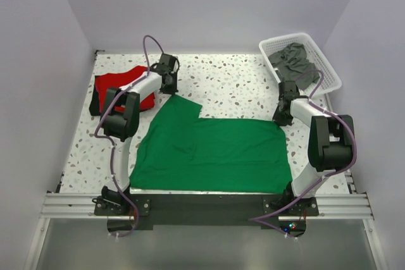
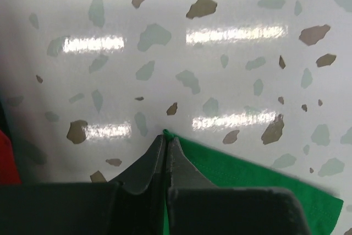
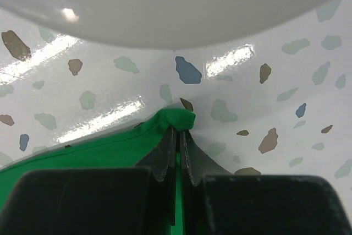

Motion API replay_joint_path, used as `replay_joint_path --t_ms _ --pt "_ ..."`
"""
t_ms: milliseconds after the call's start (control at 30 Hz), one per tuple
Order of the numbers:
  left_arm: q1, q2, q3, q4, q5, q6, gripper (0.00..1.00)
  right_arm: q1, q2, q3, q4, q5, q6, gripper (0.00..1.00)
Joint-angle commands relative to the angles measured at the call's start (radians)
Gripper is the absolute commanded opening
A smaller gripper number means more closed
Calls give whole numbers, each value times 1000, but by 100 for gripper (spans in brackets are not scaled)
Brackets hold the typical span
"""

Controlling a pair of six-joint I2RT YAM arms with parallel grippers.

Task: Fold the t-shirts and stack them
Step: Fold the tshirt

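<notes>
Now: both far corners pinched, cloth lies toward my bases

- Green shirt (image 1: 215, 150): spread flat on the table (image 1: 228, 80), nearer than the basket (image 1: 326, 60) and to its left. Long axis runs left-right, from one of my grippers to the other.
- Left gripper (image 2: 166, 141): jaws together on the shirt's far-left corner, a sliver of green showing at the tips. Well left of the basket.
- Right gripper (image 3: 180, 133): jaws clamped on the far-right corner, cloth bunched into a small bump at the tips. Just on the near side of the basket.
- Key relation: the whole shirt lies on the near side of both grippers. Neither arm is nearer, since each owns one corner. The left corner sits farther back than the right, so the held edge runs skewed.
- Judgement: the next move should be a joint pull of that edge away from my bases. The left has more ground to cover.
- Red shirt (image 1: 120, 83): folded, far left of the basket. Grey shirts (image 1: 291, 60): heaped inside the basket.
</notes>
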Motion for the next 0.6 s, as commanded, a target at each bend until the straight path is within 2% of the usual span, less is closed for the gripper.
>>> replay_joint_path --t_ms 0,400,567 --pt "9 33 103 21 30 40 0 -2 -23 63 -42 17 0 0" --pt "26 115 385 -44 69 91 0 -2 38 229 -80 12 33 0" --pt "34 41 365 -22 121 101 0 -1 46 252 -77 5 29 0"
